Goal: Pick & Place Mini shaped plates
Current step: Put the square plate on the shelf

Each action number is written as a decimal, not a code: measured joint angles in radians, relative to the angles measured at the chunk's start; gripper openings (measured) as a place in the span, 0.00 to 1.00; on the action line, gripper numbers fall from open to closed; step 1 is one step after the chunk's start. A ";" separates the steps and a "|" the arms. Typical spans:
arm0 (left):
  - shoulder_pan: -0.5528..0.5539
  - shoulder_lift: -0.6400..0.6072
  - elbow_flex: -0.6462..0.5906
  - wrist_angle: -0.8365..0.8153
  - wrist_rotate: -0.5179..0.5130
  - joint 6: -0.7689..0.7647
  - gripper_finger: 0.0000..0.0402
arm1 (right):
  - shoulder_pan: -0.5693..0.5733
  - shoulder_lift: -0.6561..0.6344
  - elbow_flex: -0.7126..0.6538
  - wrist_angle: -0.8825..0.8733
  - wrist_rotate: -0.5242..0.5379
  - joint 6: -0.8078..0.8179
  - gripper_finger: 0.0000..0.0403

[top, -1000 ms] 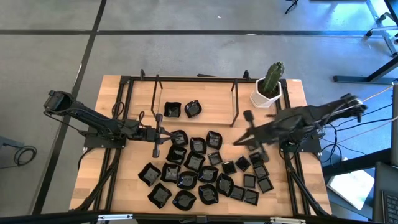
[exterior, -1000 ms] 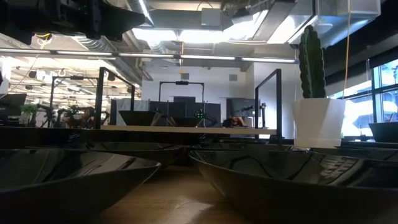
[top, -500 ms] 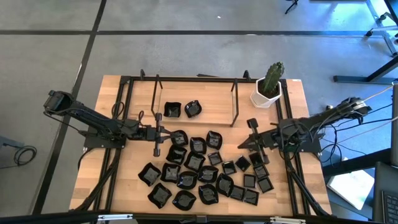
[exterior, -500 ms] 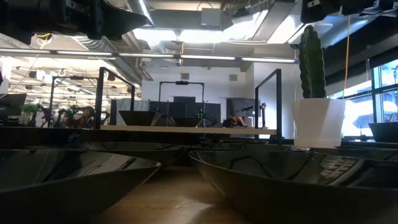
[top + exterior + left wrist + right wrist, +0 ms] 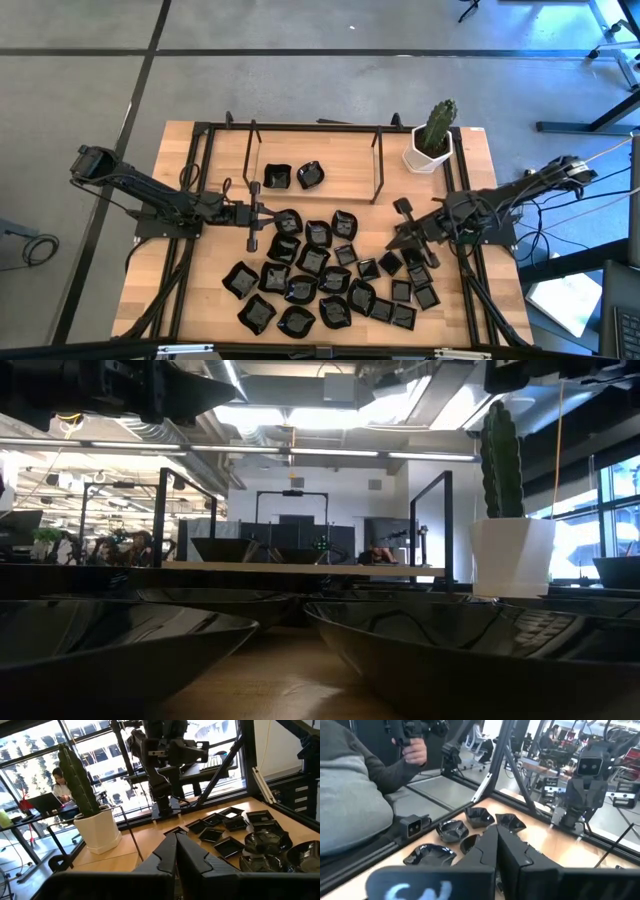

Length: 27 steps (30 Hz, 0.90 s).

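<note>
The mini shaped plates (image 5: pixel 325 275) crowd the bench's (image 5: pixel 200 160) near half; two sit apart farther back. The left claw (image 5: pixel 252 215) and right claw (image 5: pixel 400 232), both pressed together and empty, flank the pile, bare wood beyond them.

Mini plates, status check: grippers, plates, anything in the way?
Left gripper shut, empty, at pile's left edge. Right gripper shut, empty, over pile's right side. Mini plates heaped mid-table; two plates apart inside the black frame. Cactus pot off to the corner.
</note>
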 joint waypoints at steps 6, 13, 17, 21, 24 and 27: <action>0.000 0.000 0.000 0.000 0.001 0.000 0.01 | 0.000 0.031 0.000 0.023 0.006 -0.035 0.01; 0.000 0.000 0.000 0.001 0.008 -0.016 0.02 | 0.000 0.040 0.000 0.030 0.005 -0.008 0.02; 0.000 0.000 0.000 0.046 0.009 -0.043 0.01 | 0.000 0.040 0.000 0.035 -0.002 0.045 0.01; 0.000 -0.001 0.000 0.092 0.030 -0.001 0.01 | 0.002 0.043 0.000 0.037 -0.003 0.091 0.01; 0.000 -0.001 0.000 0.122 0.085 0.047 0.02 | 0.002 0.061 0.000 0.056 -0.002 0.125 0.02; 0.000 -0.001 0.000 0.138 0.132 0.104 0.02 | 0.002 0.093 0.000 0.085 -0.002 0.129 0.01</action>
